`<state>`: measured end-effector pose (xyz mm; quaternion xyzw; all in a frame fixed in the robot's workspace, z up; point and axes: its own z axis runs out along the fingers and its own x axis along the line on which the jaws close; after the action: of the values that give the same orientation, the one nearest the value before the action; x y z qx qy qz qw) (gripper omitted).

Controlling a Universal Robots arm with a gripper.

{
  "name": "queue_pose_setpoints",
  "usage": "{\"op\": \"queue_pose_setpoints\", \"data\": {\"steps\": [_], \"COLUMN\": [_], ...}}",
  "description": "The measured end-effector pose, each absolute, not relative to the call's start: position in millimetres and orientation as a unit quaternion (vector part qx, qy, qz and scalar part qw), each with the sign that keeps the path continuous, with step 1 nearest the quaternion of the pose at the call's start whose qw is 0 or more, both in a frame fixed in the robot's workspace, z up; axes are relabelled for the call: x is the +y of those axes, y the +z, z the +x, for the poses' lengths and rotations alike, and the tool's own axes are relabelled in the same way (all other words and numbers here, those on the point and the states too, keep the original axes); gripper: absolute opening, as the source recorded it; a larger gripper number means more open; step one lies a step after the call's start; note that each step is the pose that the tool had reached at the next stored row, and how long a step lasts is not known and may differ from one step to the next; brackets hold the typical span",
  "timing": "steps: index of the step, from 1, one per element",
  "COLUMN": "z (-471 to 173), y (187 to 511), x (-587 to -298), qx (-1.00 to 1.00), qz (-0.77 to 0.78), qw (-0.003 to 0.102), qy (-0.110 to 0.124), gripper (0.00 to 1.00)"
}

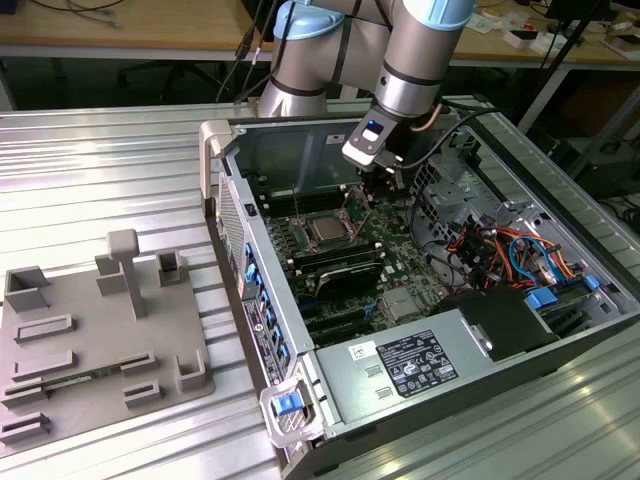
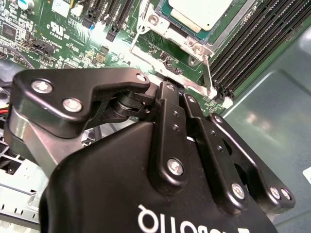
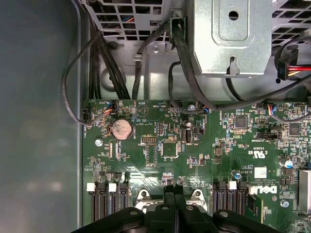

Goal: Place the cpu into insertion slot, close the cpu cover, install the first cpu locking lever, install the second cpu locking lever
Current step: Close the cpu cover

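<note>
Reaching down into the open case, the arm holds the gripper low over the board; its two fingers stand pressed together, and whether anything is pinched at the tips I cannot tell; just ahead of the fingertips lies the cover, flat around the cpu, whose silver top shows through the cut-out; a thin lever runs between the tips and the cover, close by the tips.
</note>
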<state>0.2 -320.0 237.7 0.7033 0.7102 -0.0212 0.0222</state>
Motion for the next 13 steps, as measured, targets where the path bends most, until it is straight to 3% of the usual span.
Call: {"op": "queue_pose_setpoints", "data": {"steps": [13], "z": [-3.8], "y": [237.7], "x": [-320.0], "qx": [0.71], "qz": [0.703], "qw": [0.022], "qy": [-0.021], "gripper": [0.11]}}
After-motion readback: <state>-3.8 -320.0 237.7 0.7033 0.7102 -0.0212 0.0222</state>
